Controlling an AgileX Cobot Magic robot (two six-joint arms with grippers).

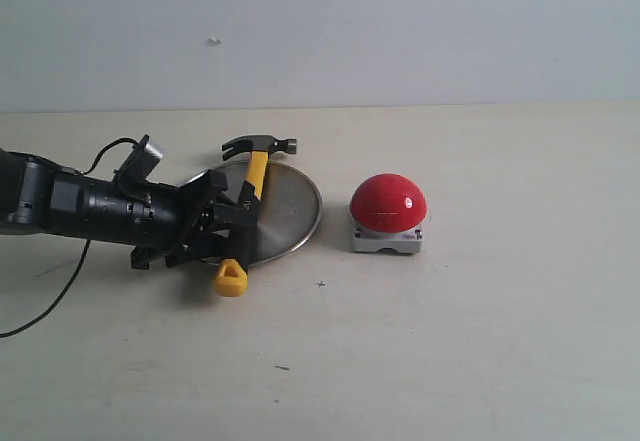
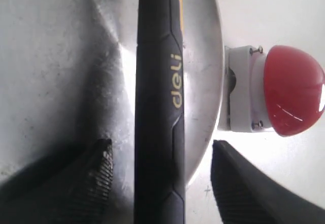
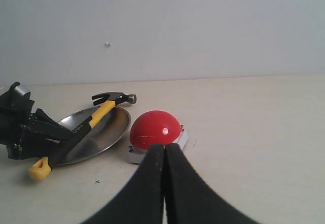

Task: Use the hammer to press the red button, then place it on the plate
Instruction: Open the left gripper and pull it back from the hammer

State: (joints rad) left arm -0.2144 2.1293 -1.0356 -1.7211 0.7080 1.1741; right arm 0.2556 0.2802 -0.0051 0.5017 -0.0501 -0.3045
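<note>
Lying across the plate [image 1: 306,213], the hammer [image 1: 256,173] has its dark head just past the far rim. Its yellow loop end sits off the near rim on the table [image 1: 470,341]. The black grip w/ yellow lettering runs over the plate's bare metal in the left wrist view [image 2: 157,82].

L gripper [image 1: 238,223] comes in low from the left side of the ext. view. Its jaws are spread, one finger on each side of the handle. Left wrist view shows a clear gap btwn each finger [image 2: 96,176] and the grip, so neither pad touches it. Plate metal [image 2: 51,56] shows in those gaps.

Red button [image 1: 388,204] stands on its grey base on the table, just right of the plate, near the rim but apart from it. Nothing touches the dome. It shows in the left wrist view [image 2: 292,97], beside the plate edge.

R gripper [image 3: 163,150] isn't in the ext. view. In its own wrist view the two black fingers are pressed together, nothing btwn them. They point toward the button [image 3: 155,127], w/ the plate [image 3: 109,132], hammer [image 3: 99,113] and L gripper [image 3: 35,132] to the left of it.

A black cable [image 1: 50,301] trails from the L arm over the table.
</note>
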